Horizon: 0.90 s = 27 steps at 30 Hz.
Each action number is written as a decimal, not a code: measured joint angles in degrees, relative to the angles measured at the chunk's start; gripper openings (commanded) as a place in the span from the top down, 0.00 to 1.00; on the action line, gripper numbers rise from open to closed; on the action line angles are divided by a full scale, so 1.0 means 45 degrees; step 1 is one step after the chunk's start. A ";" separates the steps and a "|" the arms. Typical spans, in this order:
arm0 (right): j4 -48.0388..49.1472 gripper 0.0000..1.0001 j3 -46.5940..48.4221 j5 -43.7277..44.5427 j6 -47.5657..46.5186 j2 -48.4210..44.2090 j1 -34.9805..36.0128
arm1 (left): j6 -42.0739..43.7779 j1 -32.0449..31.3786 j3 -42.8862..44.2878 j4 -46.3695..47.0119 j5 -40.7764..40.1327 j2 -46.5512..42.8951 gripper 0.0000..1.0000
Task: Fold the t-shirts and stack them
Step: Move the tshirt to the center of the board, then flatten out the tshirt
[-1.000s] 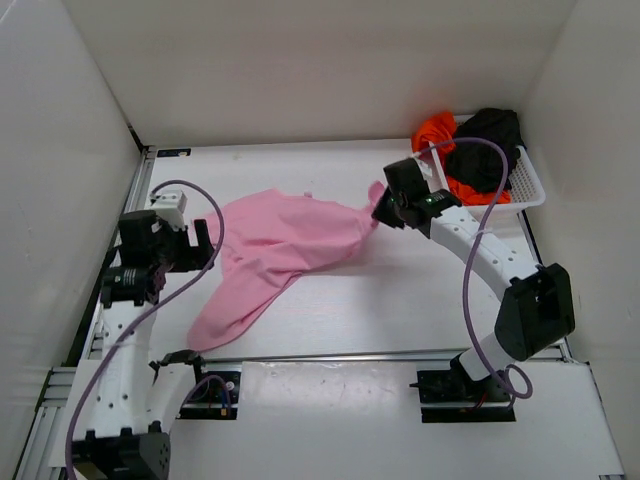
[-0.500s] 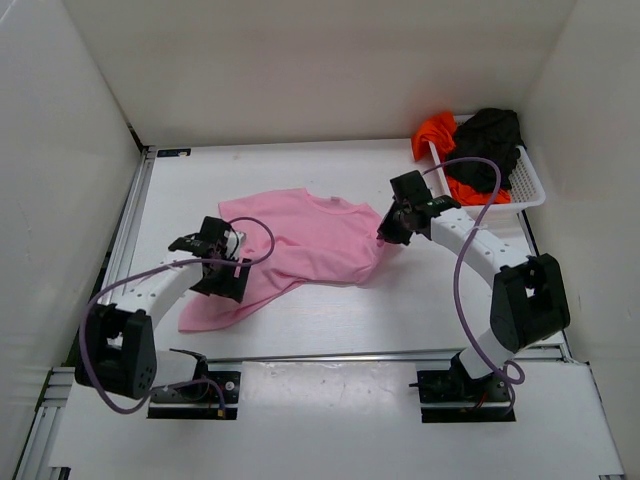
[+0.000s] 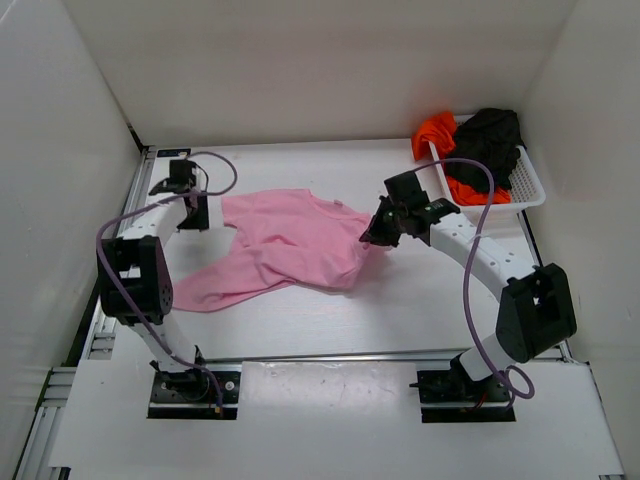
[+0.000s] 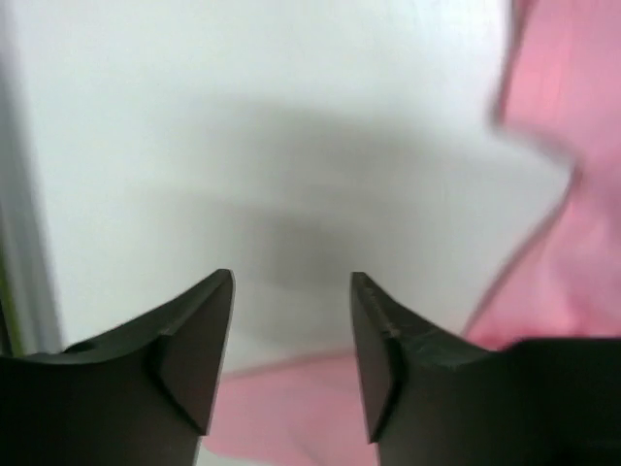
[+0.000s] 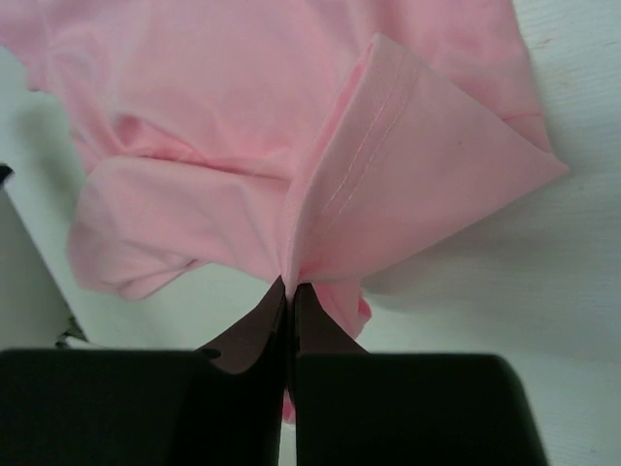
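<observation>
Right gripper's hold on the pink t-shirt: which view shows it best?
The right wrist view: the right gripper is shut on a pinched fold of the pink t-shirt. The top external view shows the grip small, at the shirt's right edge. The left wrist view shows only blurred pink fabric, not this gripper.

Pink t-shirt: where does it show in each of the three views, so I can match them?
Top external: the pink t-shirt lies crumpled mid-table, between the two arms.
Left wrist: the shirt is a pink blur along the right edge and bottom, beyond the left gripper.
Right wrist: it fills the upper frame, a stitched edge pinched in the right gripper.
Shared landmark: the white table.
</observation>
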 measured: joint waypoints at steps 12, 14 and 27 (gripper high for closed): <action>-0.0539 0.34 -0.1447 -0.0068 0.1685 -0.0238 -0.0393 | 0.0000 -0.4590 -0.1797 0.0316 0.0622 -0.5095 0.08; -0.1122 0.30 -0.2608 0.0418 0.1982 -0.1073 -0.0729 | 0.0005 -0.4862 -0.2856 -0.0019 0.0835 -0.5532 0.09; -0.2157 0.71 -0.0937 0.4396 0.0316 -0.2229 -0.0219 | -0.0034 -0.4512 -0.5615 -0.0529 0.0078 -0.3818 0.20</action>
